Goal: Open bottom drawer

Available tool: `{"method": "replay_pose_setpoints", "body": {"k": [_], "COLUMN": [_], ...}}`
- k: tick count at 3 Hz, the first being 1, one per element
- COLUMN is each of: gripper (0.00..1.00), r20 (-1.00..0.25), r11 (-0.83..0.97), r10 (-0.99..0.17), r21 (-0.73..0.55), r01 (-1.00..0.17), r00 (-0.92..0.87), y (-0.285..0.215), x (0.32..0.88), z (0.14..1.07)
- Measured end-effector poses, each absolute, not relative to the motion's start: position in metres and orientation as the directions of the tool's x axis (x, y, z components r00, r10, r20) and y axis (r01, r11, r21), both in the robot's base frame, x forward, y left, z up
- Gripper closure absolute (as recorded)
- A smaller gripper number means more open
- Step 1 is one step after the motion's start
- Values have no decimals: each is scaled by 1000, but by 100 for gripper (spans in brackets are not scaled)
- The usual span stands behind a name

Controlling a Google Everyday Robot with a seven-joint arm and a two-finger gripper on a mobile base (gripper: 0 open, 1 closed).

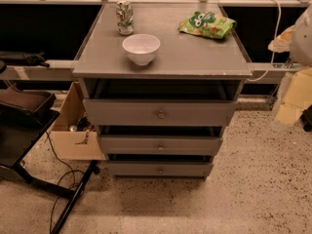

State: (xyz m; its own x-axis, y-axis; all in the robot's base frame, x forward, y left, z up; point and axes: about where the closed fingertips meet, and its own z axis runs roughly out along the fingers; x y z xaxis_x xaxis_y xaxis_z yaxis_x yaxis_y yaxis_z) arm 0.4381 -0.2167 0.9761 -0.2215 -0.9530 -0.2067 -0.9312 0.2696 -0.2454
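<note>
The grey cabinet [92, 65] has three drawers stacked under its top. The bottom drawer [131, 169] has the slimmest front, with a small round metal knob [160, 170] at its centre. A dark gap shows above its front panel. The middle drawer [126, 145] and the tallest top drawer [122, 112] sit above it, each with a like knob and a dark gap above. My gripper [287, 38] is a blurred pale shape at the right edge, level with the cabinet top, well up and to the right of the bottom drawer and apart from it.
On the cabinet top stand a white bowl [141, 48], a can [125, 17] and a green chip bag [207, 24]. A cardboard box [68, 130] sits left of the cabinet. A black stand and cables [73, 199] lie on the speckled floor at the left.
</note>
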Motion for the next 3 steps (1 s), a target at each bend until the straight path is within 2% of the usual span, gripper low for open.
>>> {"method": "replay_pose_setpoints", "body": {"k": [1, 3], "gripper": [0, 0], "r20": [-207, -219], "r11": [270, 267], "r10": [-953, -951], "r21": [-245, -228], "r01": [-931, -936], "r00": [-221, -218], "y": [-217, -194], "x": [438, 425], "z": [976, 892]}}
